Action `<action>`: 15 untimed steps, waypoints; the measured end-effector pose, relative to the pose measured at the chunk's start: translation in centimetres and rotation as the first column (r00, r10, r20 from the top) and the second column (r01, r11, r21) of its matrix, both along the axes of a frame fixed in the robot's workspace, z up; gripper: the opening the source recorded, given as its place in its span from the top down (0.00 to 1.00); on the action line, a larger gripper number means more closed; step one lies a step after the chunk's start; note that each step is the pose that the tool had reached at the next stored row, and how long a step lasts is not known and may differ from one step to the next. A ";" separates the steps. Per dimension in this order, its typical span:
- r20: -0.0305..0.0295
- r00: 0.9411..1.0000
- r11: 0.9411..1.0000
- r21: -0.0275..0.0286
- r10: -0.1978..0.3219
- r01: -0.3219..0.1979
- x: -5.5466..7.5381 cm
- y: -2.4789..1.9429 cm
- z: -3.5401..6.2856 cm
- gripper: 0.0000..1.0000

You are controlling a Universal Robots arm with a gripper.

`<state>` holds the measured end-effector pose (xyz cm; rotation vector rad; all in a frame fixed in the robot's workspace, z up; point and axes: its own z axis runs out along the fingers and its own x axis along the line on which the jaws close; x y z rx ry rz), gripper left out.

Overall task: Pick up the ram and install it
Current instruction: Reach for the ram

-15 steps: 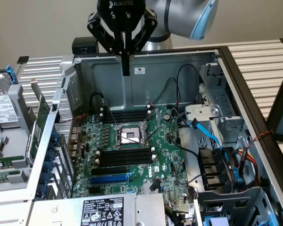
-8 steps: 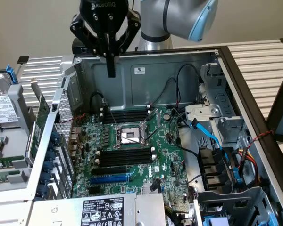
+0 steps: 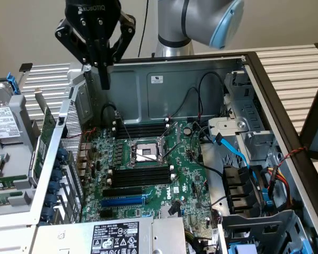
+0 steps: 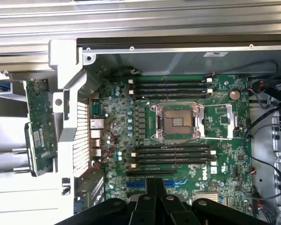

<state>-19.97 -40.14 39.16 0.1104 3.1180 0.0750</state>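
Overhead, the end effector [image 3: 104, 83] hangs above the open computer case [image 3: 191, 92], its fingers pressed together with nothing between them. It sits high and toward the exterior view's left of the processor socket [image 3: 146, 153]. Looking straight down, the wrist view puts the dark fingers [image 4: 154, 185] near the socket [image 4: 175, 122], over a blue expansion slot [image 4: 139, 182].

The ram [image 3: 45, 138] is, as far as the slanted exterior view lets me judge, the green sticks lying in a grey holder outside the case, well apart from the socket. The wrist view gives an expansion card's flat face [image 4: 37, 108] and a white label [image 4: 37, 137]. A perforated rear wall [image 3: 74, 145] stands between the ram and the socket.

Black memory slots [image 4: 171, 86] with white end clips lie just beside the socket on two opposite sides. On the socket's far side from the ram, the exterior view adds a blue cable [image 3: 236, 153], and beyond the ram a labelled hard drive [image 3: 2, 121]
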 end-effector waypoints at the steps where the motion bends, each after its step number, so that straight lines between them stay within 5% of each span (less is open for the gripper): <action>1: 0.000 1.000 1.000 0.000 0.000 0.000 -0.5 -0.03 0.00 0.89; 10: -0.001 1.000 1.000 0.000 0.000 0.000 -3.9 -0.16 -0.12 0.89; 15: -0.009 1.000 1.000 0.000 0.000 0.000 -5.4 -0.16 -0.22 0.89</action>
